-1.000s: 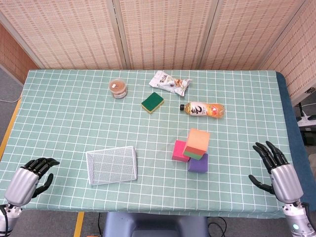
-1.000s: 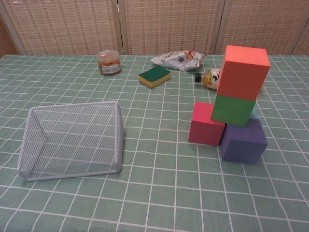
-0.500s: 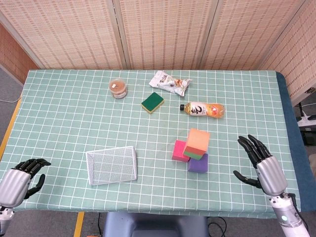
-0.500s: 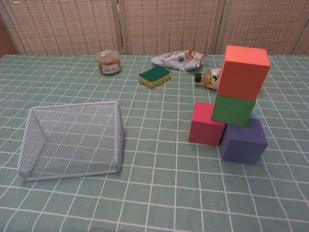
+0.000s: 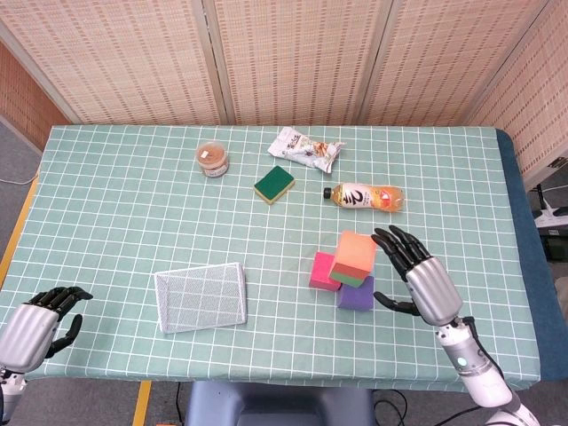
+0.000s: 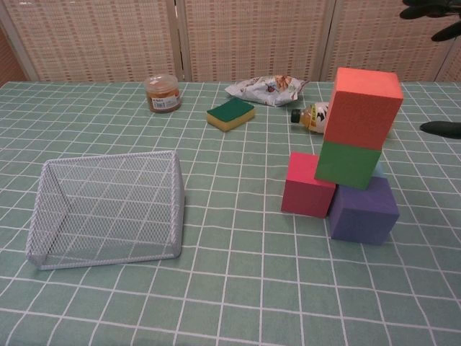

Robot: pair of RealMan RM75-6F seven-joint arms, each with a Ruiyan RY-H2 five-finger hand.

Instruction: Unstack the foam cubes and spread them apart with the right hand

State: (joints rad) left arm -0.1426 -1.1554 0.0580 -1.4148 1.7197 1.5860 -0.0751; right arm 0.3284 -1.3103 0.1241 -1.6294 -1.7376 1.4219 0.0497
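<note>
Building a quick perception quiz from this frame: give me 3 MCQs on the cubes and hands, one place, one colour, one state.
1. Where does the pink cube stand?
A. on the table beside the stack
B. on top of the stack
C. inside the wire basket

2. What colour is the top cube of the stack?
A. purple
B. orange
C. green

3. What state is the right hand in?
A. gripping the top cube
B. open, fingers spread, holding nothing
C. resting flat on the bottle

Answers:
1 A: it stands on the cloth against the purple cube.
2 B: the orange cube sits on the green cube, which sits on the purple one.
3 B: its fingers are apart beside the stack, nothing in them.
</note>
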